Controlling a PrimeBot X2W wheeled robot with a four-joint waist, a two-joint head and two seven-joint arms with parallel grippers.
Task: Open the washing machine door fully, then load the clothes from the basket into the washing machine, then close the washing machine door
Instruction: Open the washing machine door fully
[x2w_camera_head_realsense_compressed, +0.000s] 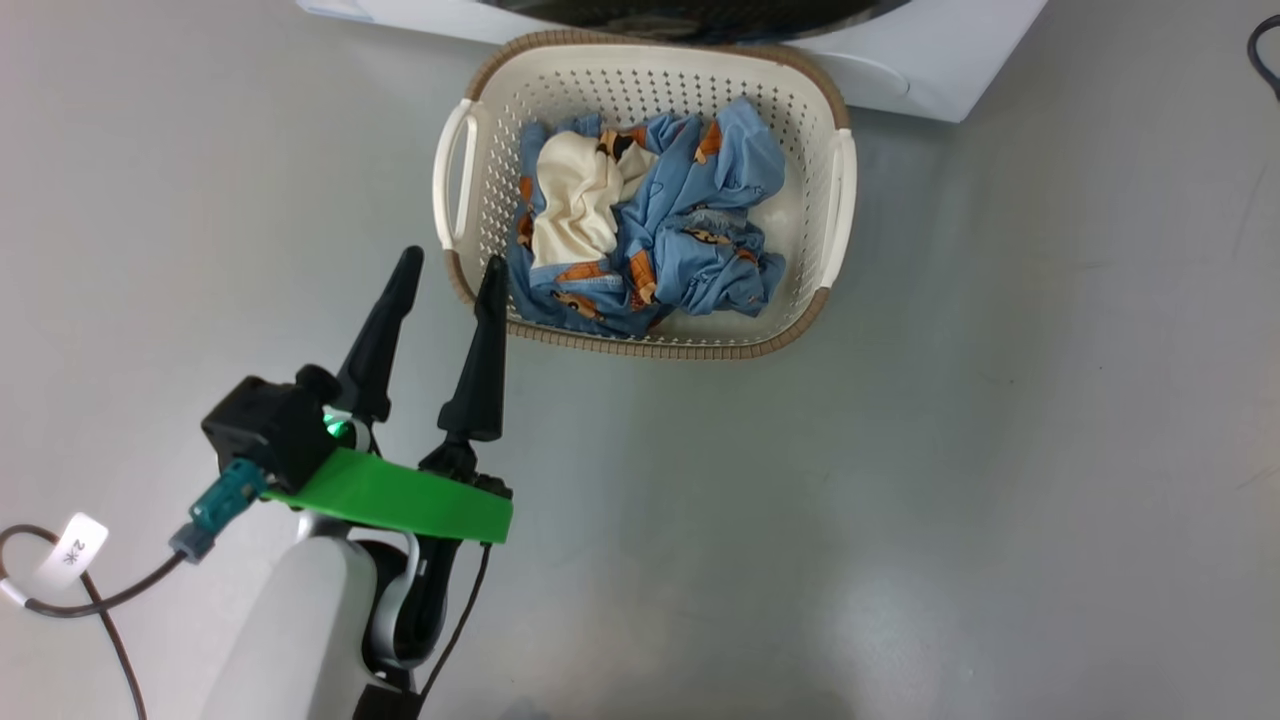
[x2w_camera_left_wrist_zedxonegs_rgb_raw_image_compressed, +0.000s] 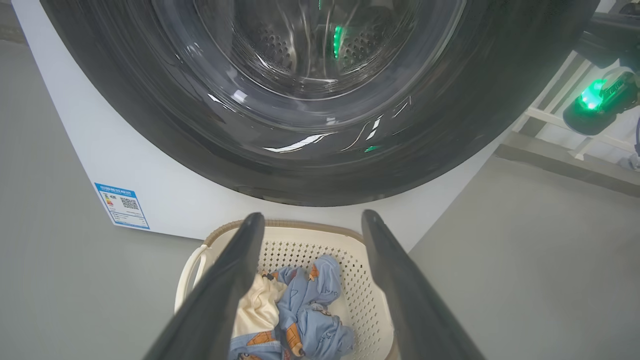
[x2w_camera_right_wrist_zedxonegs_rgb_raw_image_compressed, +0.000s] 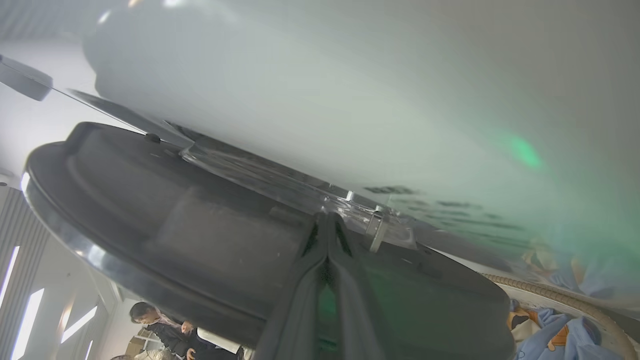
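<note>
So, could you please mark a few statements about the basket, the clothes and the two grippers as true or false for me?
1. The clothes lie inside the basket. True.
2. The left gripper is shut on a garment. False: its fingers are apart and hold nothing, by the basket's near left corner.
3. The right gripper has its fingers pressed together. True.
4. The cream-white cloth lies on the floor. False: it lies in the basket among the blue garments.
5. The basket stands just in front of the washing machine. True.
</note>
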